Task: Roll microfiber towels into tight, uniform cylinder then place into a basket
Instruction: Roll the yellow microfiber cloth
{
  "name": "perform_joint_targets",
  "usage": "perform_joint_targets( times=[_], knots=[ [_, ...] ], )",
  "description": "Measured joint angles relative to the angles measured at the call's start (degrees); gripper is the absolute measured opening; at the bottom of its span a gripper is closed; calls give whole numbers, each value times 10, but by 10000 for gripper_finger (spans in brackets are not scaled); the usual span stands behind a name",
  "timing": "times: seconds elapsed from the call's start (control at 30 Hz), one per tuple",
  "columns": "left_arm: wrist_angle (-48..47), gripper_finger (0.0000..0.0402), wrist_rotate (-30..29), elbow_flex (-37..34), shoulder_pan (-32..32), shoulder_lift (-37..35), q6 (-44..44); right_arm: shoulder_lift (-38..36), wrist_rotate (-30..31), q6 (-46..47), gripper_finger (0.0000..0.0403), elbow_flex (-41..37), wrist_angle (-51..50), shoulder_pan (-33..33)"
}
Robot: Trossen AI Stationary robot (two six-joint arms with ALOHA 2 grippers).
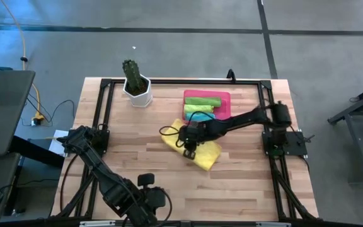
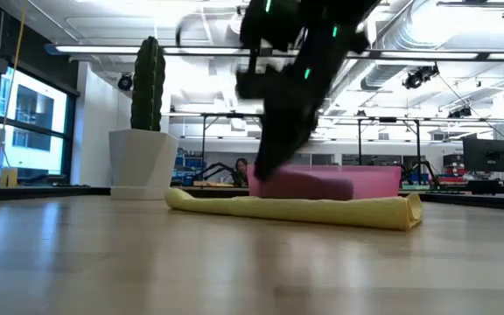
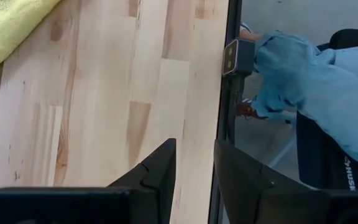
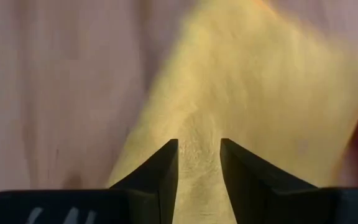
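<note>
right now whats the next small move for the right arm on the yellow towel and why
Probably lower and close the right gripper on the yellow towel to start rolling it. The towel lies flat on the table beside the pink basket, unrolled, and the slightly parted fingers sit right above it. The left gripper waits at the table's near edge.

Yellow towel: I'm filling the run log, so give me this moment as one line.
right gripper: on yellow towel, unrolled | basket: holds green towels | left gripper: idle at near table edge
</note>
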Motion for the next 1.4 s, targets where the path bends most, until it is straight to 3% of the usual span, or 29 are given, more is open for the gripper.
perform_joint_targets(
  times=[0.1, 0.27, 0.37, 0.53, 0.73, 0.83, 1.13, 1.23, 1.4],
  knots=[
    [0, 99, 0, 0, 0, 0, 1, -18, 4, -202, 112, 2, -2, 12],
    [0, 99, 0, 0, 0, 0, 1, -8, -11, -431, 112, 2, -24, 28],
    [1, 99, 0, 0, 0, 0, -3, -3, -11, -503, 112, -9, -49, 29],
    [0, 99, -11, 0, 0, 0, -3, -3, -12, -514, 112, -30, -39, 19],
    [1, 99, -15, 0, 0, 0, 6, -6, -69, -443, 112, -68, 1, 5],
    [1, 99, -15, 0, 0, 0, 6, -8, -90, -363, 112, -86, 32, 5],
    [1, 99, -17, 0, 0, 0, 7, -5, -50, 98, 112, -94, 102, 9],
    [1, 99, -17, 0, 0, 0, 7, -3, -61, 107, 112, -94, 133, 14],
    [0, 99, -17, 0, 0, 0, 7, -14, -157, 89, 112, -56, 116, 18]
  ],
)
